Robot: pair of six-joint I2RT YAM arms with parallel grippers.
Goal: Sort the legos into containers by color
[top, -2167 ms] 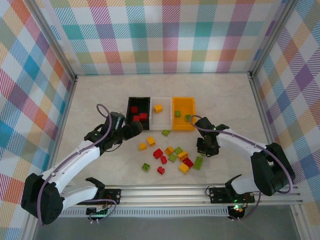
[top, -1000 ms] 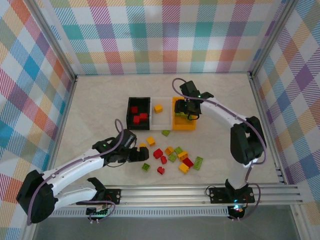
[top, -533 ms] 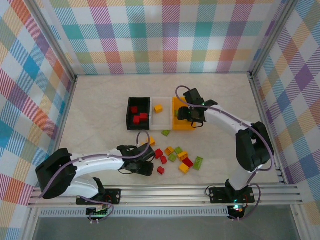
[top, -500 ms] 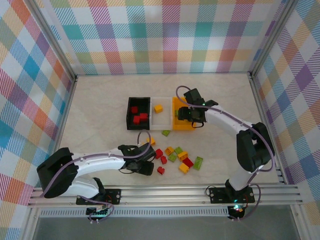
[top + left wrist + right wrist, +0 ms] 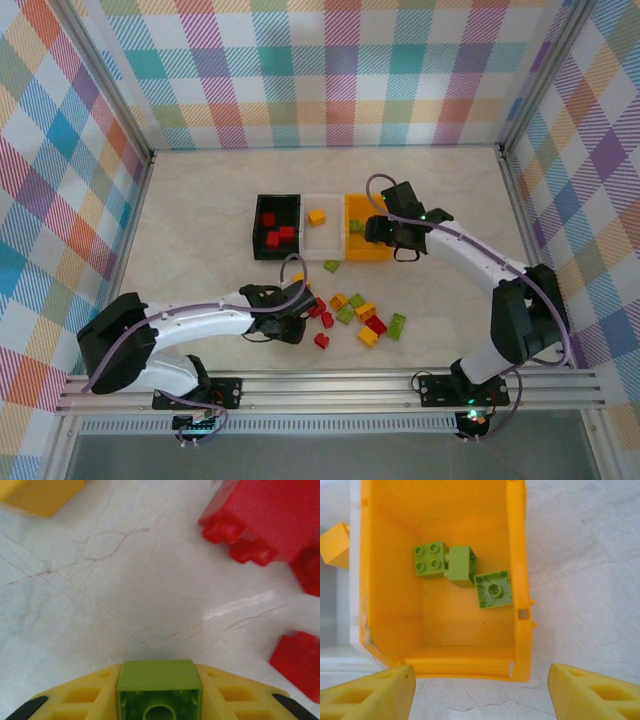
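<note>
1. While the left gripper (image 5: pixel 159 702) clamps a green lego (image 5: pixel 159 677), it is left of the orange bin (image 5: pixel 517 555), toward the robot.
2. The right gripper (image 5: pixel 480 690) hangs wide open and empty above this bin; three green legos (image 5: pixel 460 565) lie inside.

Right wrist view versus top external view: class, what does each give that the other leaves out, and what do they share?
Right wrist view: three green legos can be counted in the orange-yellow bin, one lying hollow side up, and the open right gripper is empty. Top external view: the black bin holding red legos, the loose legos in front of the bins, and the left gripper among them. Shared: the orange-yellow bin with green in it, and a yellow lego in the white bin.
</note>
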